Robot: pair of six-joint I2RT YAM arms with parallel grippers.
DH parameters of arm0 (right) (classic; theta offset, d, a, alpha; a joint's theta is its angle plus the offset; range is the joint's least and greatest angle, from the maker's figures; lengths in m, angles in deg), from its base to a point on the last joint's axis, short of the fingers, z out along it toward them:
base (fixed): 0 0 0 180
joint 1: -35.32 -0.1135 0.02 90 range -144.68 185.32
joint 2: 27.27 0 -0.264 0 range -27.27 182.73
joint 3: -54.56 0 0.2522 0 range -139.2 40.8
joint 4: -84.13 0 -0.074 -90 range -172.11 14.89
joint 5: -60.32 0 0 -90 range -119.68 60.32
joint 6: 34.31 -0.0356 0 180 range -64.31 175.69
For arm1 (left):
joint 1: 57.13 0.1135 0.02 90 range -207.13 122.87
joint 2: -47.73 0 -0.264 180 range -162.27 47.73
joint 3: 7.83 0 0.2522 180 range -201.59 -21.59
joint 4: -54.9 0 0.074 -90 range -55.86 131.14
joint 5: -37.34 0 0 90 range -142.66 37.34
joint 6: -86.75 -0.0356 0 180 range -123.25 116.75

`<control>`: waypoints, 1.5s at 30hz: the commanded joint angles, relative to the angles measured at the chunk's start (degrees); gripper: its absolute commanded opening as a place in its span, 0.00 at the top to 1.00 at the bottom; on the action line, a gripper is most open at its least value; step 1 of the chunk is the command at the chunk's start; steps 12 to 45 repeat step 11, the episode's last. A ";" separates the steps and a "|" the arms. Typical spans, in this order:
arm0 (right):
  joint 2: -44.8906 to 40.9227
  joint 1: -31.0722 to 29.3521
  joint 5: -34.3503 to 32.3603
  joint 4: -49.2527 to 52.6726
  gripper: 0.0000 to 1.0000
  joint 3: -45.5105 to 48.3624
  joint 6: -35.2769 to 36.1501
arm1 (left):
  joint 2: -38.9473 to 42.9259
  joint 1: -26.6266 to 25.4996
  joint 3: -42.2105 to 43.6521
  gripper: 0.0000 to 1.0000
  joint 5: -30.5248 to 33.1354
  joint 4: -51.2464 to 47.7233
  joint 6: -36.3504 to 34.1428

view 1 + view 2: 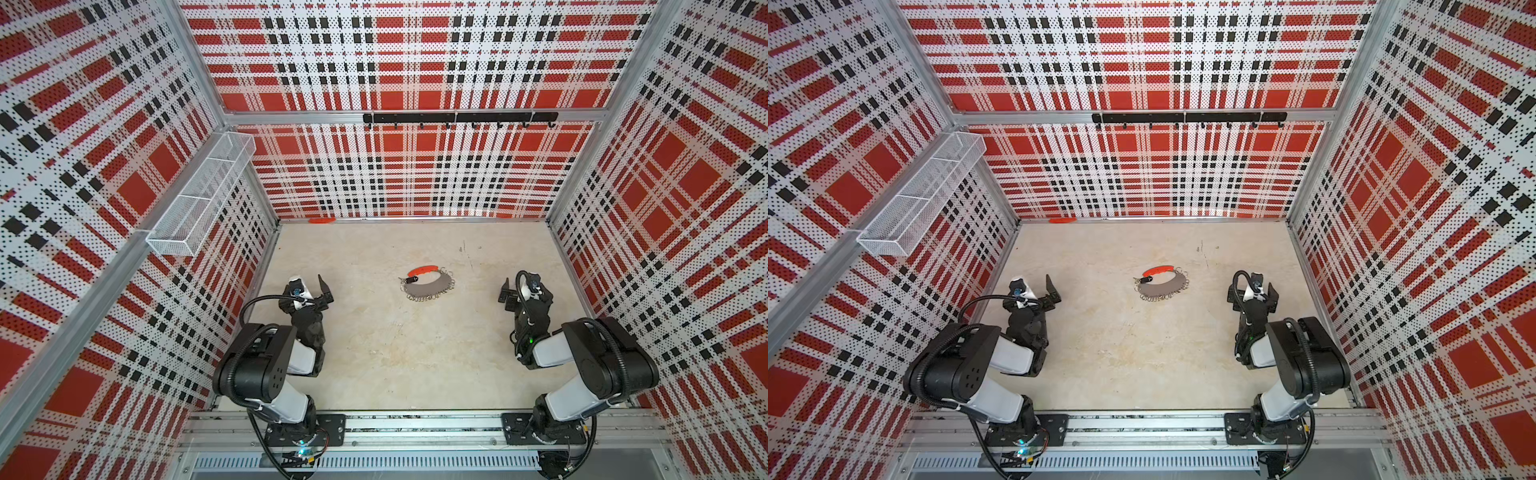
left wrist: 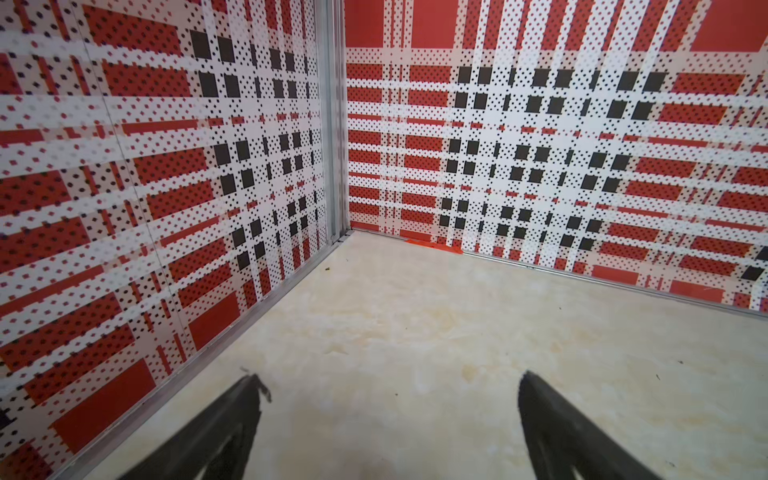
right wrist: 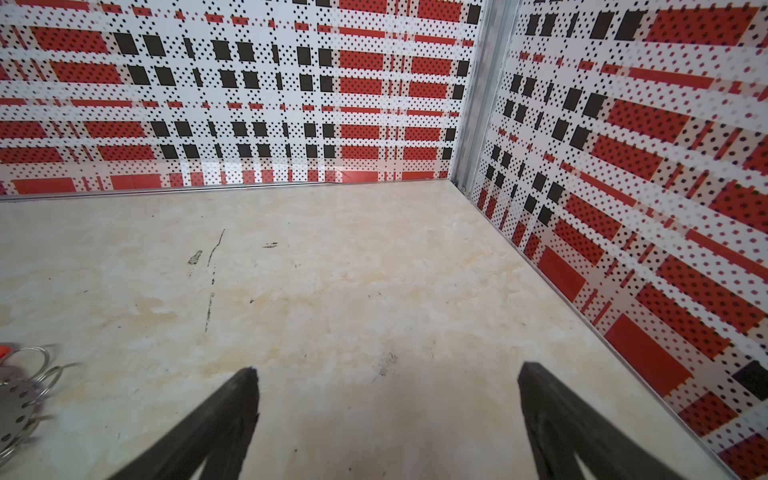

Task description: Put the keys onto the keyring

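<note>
Keys (image 1: pixel 411 280): black tag with a small silver key, lying at the left end of the keyring (image 1: pixel 430 286); whether it is threaded on, I cannot tell.
Keyring: grey crescent, red segment on its far side, flat at mid-table.
My left gripper (image 2: pixel 390 380): fingers spread, empty, well left of the keyring.
My right gripper (image 3: pixel 388 370): fingers spread, empty, well right of it.
Table (image 1: pixel 395 353): pale, marbled.

My left gripper (image 1: pixel 326 291), a black two-fingered claw, hangs low at the end of my folded black-and-white left arm (image 1: pixel 266 374), jaws spread wide and empty. My right gripper (image 1: pixel 508 293), its black twin, sits low on my folded right arm (image 1: pixel 598 365), jaws wide apart, holding nothing.
</note>
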 commanded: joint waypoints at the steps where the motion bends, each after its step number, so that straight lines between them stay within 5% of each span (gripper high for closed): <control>1: 0.08 0.40 -0.66 -2.28 0.00 -0.80 0.39 | -0.46 -0.24 0.31 0.02 1.20 3.21 -0.43; 8: -0.61 3.15 5.18 2.29 0.00 -2.45 -1.33 | -0.45 -0.21 0.31 0.02 1.05 3.04 -0.43; 45: -0.46 2.49 4.95 0.48 0.00 -1.52 -0.30 | -0.53 -0.12 0.22 0.02 0.99 2.96 -0.46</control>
